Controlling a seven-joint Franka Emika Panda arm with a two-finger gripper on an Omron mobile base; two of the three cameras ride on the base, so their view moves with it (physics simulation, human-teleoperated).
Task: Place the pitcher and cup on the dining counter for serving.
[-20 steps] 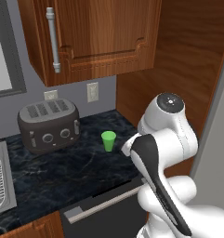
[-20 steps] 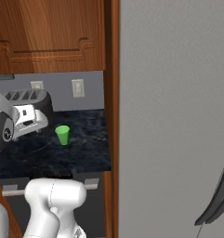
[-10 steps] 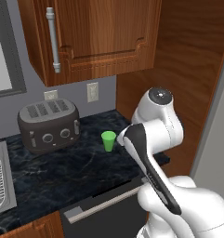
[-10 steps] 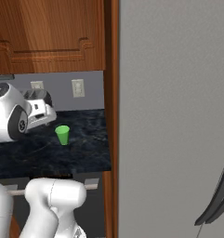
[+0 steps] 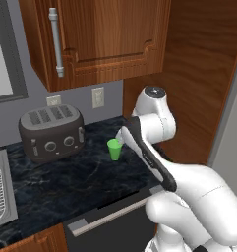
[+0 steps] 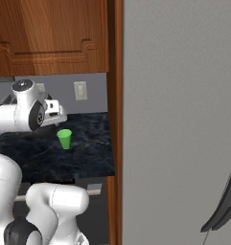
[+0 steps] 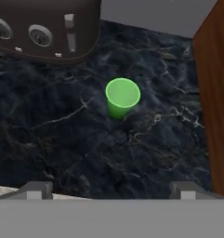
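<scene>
The small bright green cup (image 5: 114,149) stands upright on the black marbled worktop (image 5: 66,182), to the right of the dark toaster. In the hand view the cup (image 7: 122,96) sits a little above centre, with my gripper (image 7: 111,189) open above the worktop and short of it. Its two fingertips (image 7: 36,188) stand wide apart with nothing between them. From the right base view, my hand (image 6: 51,111) hovers just up and left of the cup (image 6: 64,139). The pitcher and the dining counter are out of view.
A dark toaster (image 5: 52,132) stands against the wall left of the cup. A sink edge (image 5: 2,197) lies at the far left. Wooden wall cabinets (image 5: 105,34) hang overhead. A tall wooden panel (image 7: 215,93) and the grey fridge (image 6: 179,119) close the worktop's right end.
My arm has swung forward and the hand has come closer to the cup. The cup has not moved, and the jaws have stayed open.
</scene>
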